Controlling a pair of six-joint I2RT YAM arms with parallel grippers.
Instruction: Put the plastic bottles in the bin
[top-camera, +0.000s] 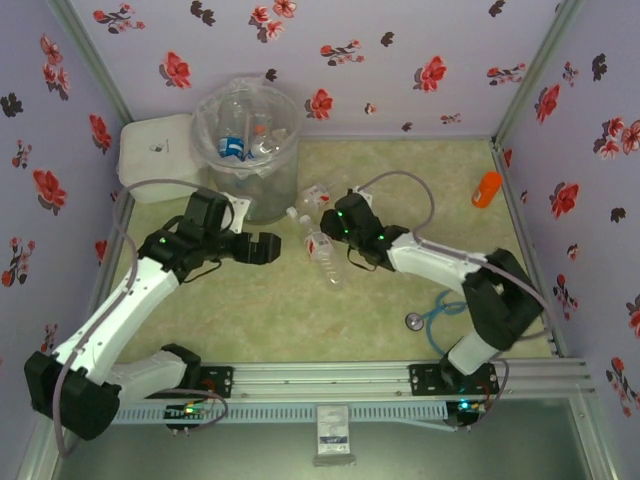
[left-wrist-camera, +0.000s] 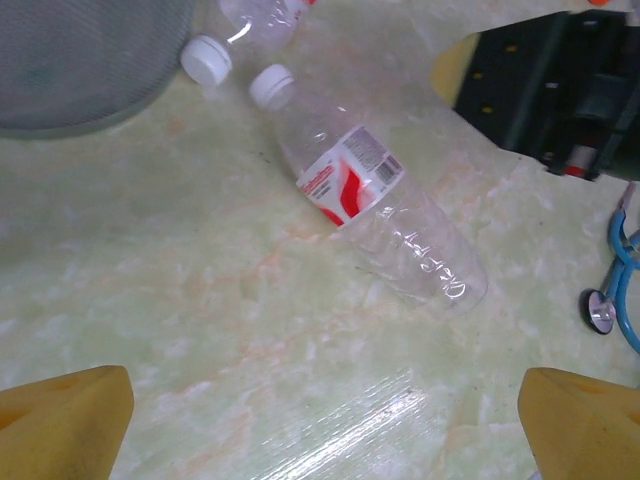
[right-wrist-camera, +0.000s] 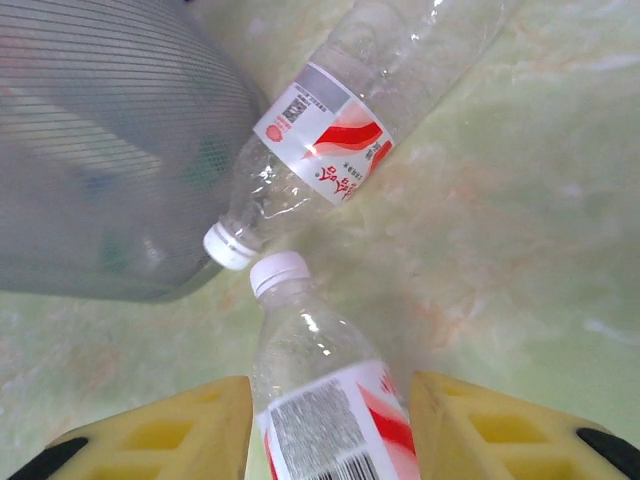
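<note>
Two clear plastic bottles with red-white labels lie on the table by the bin. One bottle rests with its white cap against the bin's grey wall. The other bottle points its cap at the first. My right gripper is part open above it. My left gripper is open over bare table, just short of that bottle. Several bottles lie inside the bin.
A white lidded box stands left of the bin. An orange bottle-shaped object sits at the far right. A blue stethoscope lies near the right arm's base. Flowered walls close in the table.
</note>
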